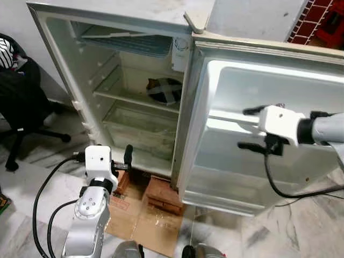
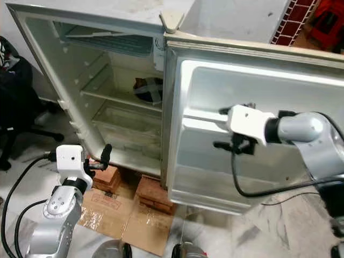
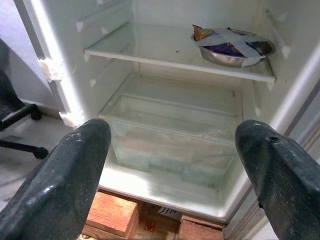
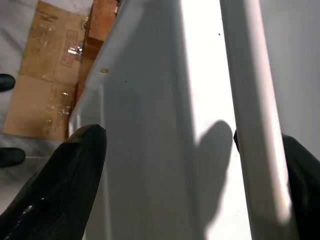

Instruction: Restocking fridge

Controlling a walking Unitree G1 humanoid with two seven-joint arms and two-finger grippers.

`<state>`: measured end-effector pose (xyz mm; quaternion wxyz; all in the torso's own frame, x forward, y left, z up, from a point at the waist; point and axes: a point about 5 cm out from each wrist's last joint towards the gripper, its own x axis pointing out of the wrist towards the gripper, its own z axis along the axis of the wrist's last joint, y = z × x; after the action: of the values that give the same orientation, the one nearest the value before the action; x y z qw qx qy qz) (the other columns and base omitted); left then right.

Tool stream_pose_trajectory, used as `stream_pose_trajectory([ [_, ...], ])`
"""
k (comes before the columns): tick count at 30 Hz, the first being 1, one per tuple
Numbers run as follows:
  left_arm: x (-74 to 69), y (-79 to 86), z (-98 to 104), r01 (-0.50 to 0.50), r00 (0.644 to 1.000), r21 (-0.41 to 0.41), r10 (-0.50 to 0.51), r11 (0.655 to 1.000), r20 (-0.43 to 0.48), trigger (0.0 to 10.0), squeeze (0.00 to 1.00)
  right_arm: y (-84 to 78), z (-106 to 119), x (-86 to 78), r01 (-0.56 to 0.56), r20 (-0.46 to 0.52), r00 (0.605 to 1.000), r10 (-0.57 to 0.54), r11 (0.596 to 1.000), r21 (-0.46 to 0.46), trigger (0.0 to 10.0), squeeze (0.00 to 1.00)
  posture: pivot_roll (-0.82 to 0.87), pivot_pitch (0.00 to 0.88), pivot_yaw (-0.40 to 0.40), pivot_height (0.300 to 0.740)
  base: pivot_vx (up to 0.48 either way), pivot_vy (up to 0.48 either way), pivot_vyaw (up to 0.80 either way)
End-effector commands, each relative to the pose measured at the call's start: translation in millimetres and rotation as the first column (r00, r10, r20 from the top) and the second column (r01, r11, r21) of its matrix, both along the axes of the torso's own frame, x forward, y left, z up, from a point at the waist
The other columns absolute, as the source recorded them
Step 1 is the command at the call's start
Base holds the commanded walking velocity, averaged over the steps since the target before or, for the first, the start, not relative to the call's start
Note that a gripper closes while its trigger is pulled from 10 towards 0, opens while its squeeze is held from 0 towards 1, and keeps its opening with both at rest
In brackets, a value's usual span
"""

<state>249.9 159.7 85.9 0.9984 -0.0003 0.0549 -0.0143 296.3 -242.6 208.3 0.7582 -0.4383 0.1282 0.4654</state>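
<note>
Nearest, the left gripper [image 3: 172, 165] hovers with fingers spread wide before the open fridge [image 1: 107, 64], which stands on bricks [image 1: 161, 193] over flattened cardboard [image 1: 142, 223]. To the right, the right gripper [image 1: 252, 129], also wide apart, straddles the door's shelf rail [image 1: 231, 116]. Farther in, a taped steel bowl [image 3: 232, 46] sits on the middle shelf, above the clear crisper drawer [image 3: 170, 140].

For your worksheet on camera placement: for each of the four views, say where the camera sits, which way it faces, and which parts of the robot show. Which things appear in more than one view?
Left eye: head, looking down at the open fridge; both arms show.
Right eye: same scene, slightly shifted.
Left wrist: along the open left gripper into the fridge, toward the taped bowl.
Right wrist: along the open right gripper at the fridge door.
Shared: bowl, bricks, cardboard.
</note>
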Motion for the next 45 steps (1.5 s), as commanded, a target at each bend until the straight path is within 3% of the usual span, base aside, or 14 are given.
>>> stream_pose_trajectory([
  [1, 0.4, -0.1, -1.0, 0.011, 1.000, 0.000, -0.011, 1.000, -0.007, 10.0, 0.00, -9.2, -0.3, -6.8, -0.020, -0.068, 0.998, 0.018, 0.999, -0.037, 10.0, 0.00, 0.01, 0.099, -0.006, 0.740, 0.000, 0.000, 0.00],
  [9, 1.9, 0.3, -0.6, 0.013, 1.000, 0.003, -0.013, 1.000, -0.004, 10.0, 0.00, -9.3, -4.8, -18.2, -0.062, -0.172, 0.983, 0.056, 0.998, -0.026, 10.0, 0.00, 0.01, 0.093, -0.003, 0.740, 0.000, 0.000, 0.00],
  [19, 5.9, -0.3, 0.5, -0.018, 1.000, -0.020, 0.018, 1.000, -0.002, 10.0, 0.00, -7.9, -3.6, -21.1, -0.062, -0.184, 0.981, 0.061, 0.998, 0.001, 10.0, 0.00, 0.00, 0.085, 0.002, 0.740, 0.000, 0.000, 0.00],
  [25, 7.9, -4.5, 1.6, 0.008, 1.000, 0.009, -0.008, 1.000, 0.000, 10.0, 0.00, -7.4, -7.8, -23.3, -0.066, -0.192, 0.979, 0.063, 0.998, -0.008, 10.0, 0.00, 0.00, 0.081, 0.004, 0.740, 0.000, 0.000, 0.00],
  [36, 9.7, -6.5, 0.6, 0.020, 1.000, -0.001, -0.020, 1.000, -0.003, 10.0, 0.00, -10.7, -2.5, -20.8, -0.047, -0.156, 0.987, 0.043, 0.999, -0.018, 10.0, 0.00, -0.01, 0.075, 0.006, 0.740, -0.255, 0.000, 0.00],
  [45, 10.7, -6.9, 0.4, 0.024, 1.000, -0.006, -0.024, 1.000, -0.004, 10.0, 0.00, -8.8, 13.3, -5.4, -0.004, 0.013, 1.000, 0.004, 1.000, 0.022, 10.0, 0.00, -0.01, 0.078, 0.011, 0.740, -0.349, 0.000, 0.00],
])
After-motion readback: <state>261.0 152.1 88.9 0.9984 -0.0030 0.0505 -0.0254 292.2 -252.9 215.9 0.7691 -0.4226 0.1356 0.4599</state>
